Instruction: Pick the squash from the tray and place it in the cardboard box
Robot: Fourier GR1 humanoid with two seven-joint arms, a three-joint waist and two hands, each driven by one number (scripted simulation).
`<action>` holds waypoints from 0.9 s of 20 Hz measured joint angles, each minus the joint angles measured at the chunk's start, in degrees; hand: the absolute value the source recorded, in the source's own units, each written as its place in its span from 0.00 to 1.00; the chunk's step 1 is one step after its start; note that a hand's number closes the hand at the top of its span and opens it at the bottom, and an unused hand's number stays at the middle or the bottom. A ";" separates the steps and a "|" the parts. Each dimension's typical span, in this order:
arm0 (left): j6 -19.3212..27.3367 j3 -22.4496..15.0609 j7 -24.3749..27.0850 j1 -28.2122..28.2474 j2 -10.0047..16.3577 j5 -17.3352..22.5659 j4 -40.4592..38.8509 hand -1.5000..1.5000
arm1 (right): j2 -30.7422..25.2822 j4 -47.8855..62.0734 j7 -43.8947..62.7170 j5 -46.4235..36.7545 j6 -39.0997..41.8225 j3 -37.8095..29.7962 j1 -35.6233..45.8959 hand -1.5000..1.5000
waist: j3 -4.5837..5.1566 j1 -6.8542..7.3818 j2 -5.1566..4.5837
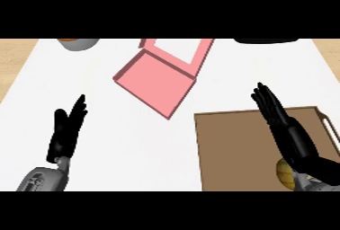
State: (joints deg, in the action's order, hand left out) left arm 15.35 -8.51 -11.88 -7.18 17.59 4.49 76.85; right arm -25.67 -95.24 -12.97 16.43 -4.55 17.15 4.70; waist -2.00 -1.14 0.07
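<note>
Task not started, as I judge it. White counter w/ brown tray at my right. The box lies further up near centre, open, and it's pink. My right hand hangs over the tray, fingers straight, holding nothing. Left hand rests open at left, fingers up. Squash sits in the tray's near end, partly hidden under my right wrist. To do: grasp, lift, carry to box. No labels or writing seen.
</note>
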 measured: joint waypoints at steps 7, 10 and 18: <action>1.36 1.63 4.13 1.71 3.57 -2.68 2.52 0.50 | 2.48 3.32 0.63 4.77 -16.20 -18.18 -5.23 1.00 | 1.83 -2.65 0.11; 1.35 1.96 5.46 2.75 4.09 -2.74 3.61 0.50 | 4.55 8.15 4.04 4.87 -27.17 -25.11 -9.26 0.00 | 1.97 -3.29 0.02; 0.12 0.40 6.95 5.91 3.94 -3.67 8.50 0.50 | 13.04 -0.69 5.40 3.96 -44.53 -31.44 -21.23 0.00 | 2.04 -0.55 0.24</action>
State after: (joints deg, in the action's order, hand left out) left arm 15.47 -8.11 -4.94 -1.26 21.52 0.82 85.35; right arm -12.63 -95.93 -7.57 20.39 -49.08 -14.28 -16.53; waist 0.04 -1.70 0.30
